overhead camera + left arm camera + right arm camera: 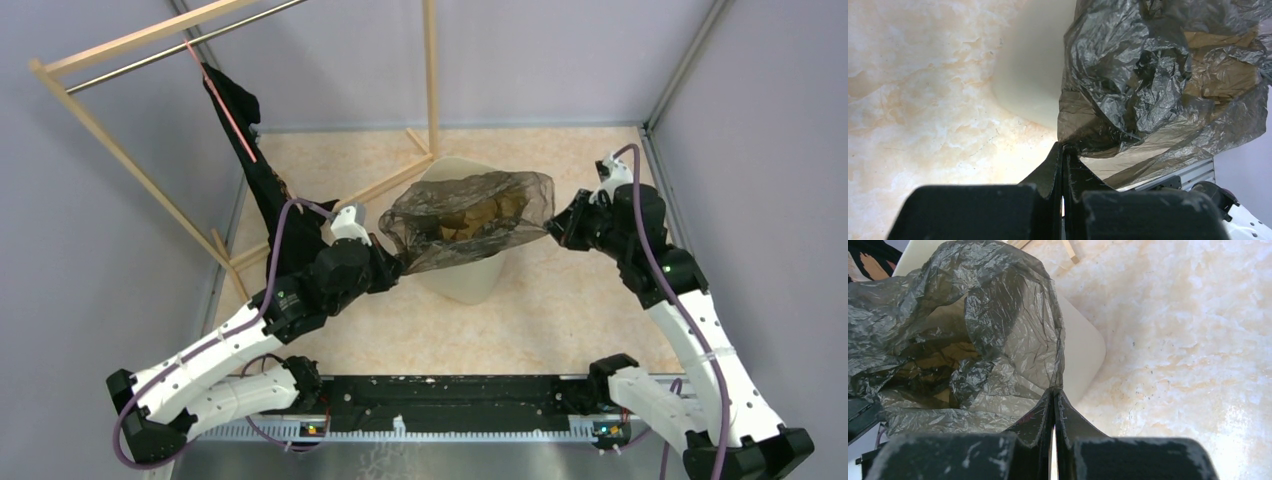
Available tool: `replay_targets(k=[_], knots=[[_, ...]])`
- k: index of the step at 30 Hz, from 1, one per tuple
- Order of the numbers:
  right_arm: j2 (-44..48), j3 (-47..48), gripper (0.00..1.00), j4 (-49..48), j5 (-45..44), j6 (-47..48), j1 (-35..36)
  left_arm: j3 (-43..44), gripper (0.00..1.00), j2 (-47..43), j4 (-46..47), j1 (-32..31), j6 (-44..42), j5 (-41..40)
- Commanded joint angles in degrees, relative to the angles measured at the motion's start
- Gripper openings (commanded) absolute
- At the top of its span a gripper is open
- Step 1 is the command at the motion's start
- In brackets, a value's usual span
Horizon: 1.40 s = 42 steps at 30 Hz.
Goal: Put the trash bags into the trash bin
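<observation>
A thin, see-through dark grey trash bag (465, 222) is stretched open over the cream trash bin (462, 280), which stands mid-table. My left gripper (397, 262) is shut on the bag's left edge; in the left wrist view the jaws (1063, 146) pinch the film with the bin (1035, 75) behind it. My right gripper (553, 226) is shut on the bag's right edge; in the right wrist view the jaws (1054, 390) pinch the bag (958, 340) beside the bin's rim (1083, 347). The bin's mouth is mostly hidden under the bag.
A wooden rack (120, 150) with a metal rail stands at the back left. A black cloth (250, 150) hangs from it, close to my left arm. Grey walls close in the beige marbled tabletop (570, 310).
</observation>
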<state>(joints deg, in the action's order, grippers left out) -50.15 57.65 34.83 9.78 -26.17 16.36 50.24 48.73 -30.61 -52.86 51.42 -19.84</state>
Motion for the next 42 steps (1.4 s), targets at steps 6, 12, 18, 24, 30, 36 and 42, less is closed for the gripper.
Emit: replay_targets(k=[6, 12, 18, 24, 30, 36, 42], knots=[[2.5, -2.3, 0.0, 0.4, -0.2, 1.8, 0.0, -1.1, 0.0, -0.7, 0.3, 0.3, 1.2, 0.9], [4.3, -3.0, 0.0, 1.4, -1.5, 3.4, 0.0, -1.6, 0.0, -1.9, 0.3, 0.2, 1.2, 1.1], [1.1, -5.3, 0.0, -1.5, -6.7, 3.3, 0.0, -3.4, 0.0, -1.0, -0.3, 0.3, 1.4, -0.2], [-3.2, -5.8, 0.0, -10.5, -5.8, 2.2, 0.0, -2.4, 0.0, 0.1, 0.0, 0.3, -0.2, -2.1], [-9.8, -3.6, 0.02, -18.2, -7.1, 5.4, 0.0, 1.2, 0.13, 4.2, -0.1, 0.4, -4.0, -5.8], [-13.0, -1.9, 0.07, -19.4, -7.9, 5.8, -0.1, 3.4, 0.12, 7.6, -2.9, 1.3, -6.0, -10.4], [-6.1, 0.9, 0.33, -9.8, -5.0, 7.3, -0.1, 5.0, 0.25, 5.0, -5.7, 1.4, -6.9, -6.8]])
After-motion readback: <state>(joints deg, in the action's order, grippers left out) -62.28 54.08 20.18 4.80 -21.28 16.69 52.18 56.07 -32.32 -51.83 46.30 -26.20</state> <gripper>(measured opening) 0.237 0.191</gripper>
